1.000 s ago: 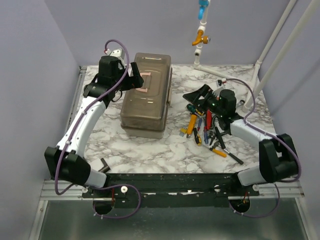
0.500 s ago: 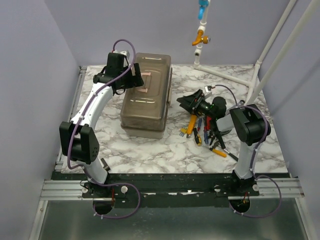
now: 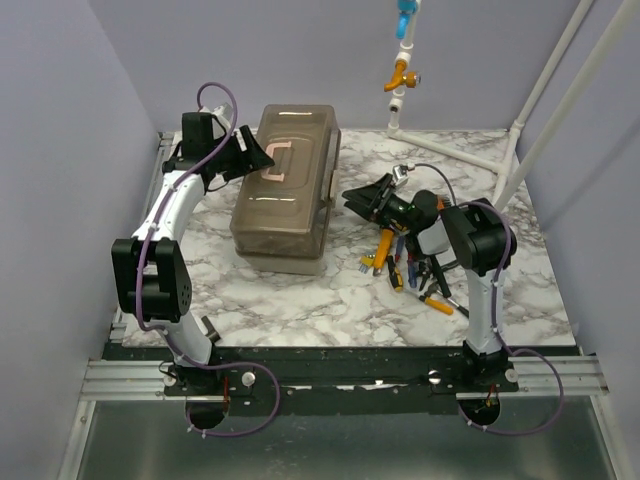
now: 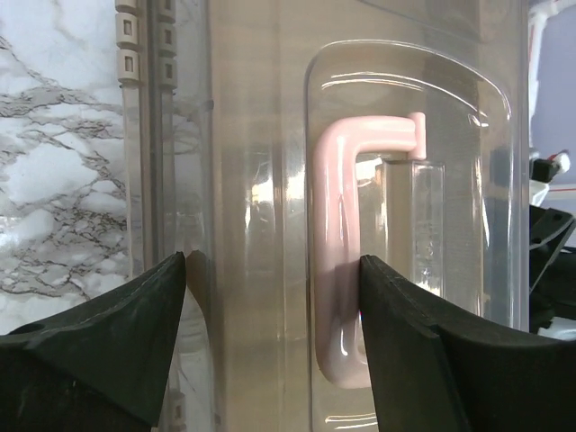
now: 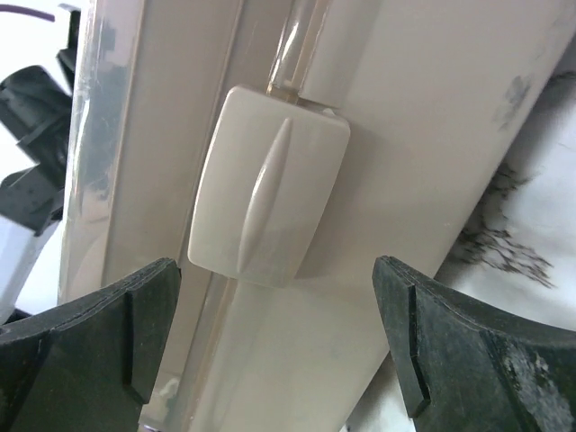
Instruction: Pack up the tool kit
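Tools [image 3: 410, 262] are still lying in a loose heap toward the right edge of the marble table [image 3: 300, 305], none of them packed. The right gripper [image 3: 357, 203] is no longer hanging over that heap. It is now reaching left to the long right side of the toolbox [image 3: 285, 205], jaws spread wide on either side of the beige latch [image 5: 265, 184] and touching nothing.

The toolbox is sitting closed near the middle of the table, toward the far edge. Its top is now leaning toward the left edge, while its near end is staying about where it was a second ago.

Farther back, the left gripper [image 3: 250, 152] is coming onto the smoky lid [image 4: 252, 135] from the left edge. Its jaws are narrowing from fully spread. One is sitting at the lid's outer edge and the other right against the pink handle [image 4: 328, 270]. They are still apart, and I cannot tell whether they are already pinching.

The right arm is turning from the tools to the box, so opening it looks like the step now beginning. The latch is not yet released.
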You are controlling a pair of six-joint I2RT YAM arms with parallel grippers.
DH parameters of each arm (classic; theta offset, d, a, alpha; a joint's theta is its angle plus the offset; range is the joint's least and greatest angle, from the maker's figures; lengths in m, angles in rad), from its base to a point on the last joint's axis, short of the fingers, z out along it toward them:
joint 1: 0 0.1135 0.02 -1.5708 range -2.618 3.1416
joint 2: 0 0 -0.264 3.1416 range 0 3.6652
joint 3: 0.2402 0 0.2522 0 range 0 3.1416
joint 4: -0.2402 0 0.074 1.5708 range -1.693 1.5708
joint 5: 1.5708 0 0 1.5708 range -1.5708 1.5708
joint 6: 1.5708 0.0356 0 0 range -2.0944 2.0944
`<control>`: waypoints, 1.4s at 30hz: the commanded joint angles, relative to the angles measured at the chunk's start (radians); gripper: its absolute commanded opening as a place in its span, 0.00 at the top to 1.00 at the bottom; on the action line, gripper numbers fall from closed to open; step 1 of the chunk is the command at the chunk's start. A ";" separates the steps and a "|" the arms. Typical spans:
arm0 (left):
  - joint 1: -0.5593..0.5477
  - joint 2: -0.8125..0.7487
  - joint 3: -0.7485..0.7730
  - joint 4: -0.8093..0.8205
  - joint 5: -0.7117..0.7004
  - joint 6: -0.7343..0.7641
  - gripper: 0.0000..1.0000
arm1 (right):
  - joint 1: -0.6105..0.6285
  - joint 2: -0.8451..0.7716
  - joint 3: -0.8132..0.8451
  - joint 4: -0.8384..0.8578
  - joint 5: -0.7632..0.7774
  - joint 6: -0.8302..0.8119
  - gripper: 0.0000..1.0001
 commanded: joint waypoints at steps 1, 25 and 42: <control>0.036 0.087 -0.058 0.024 0.134 -0.017 0.36 | 0.026 0.075 0.067 0.133 -0.043 0.093 0.03; 0.053 0.126 -0.067 0.045 0.154 0.015 0.36 | 0.101 0.107 0.277 0.070 -0.063 0.253 0.35; 0.021 0.100 -0.144 0.087 0.118 0.045 0.36 | 0.115 -0.034 0.303 -0.302 -0.029 0.152 0.47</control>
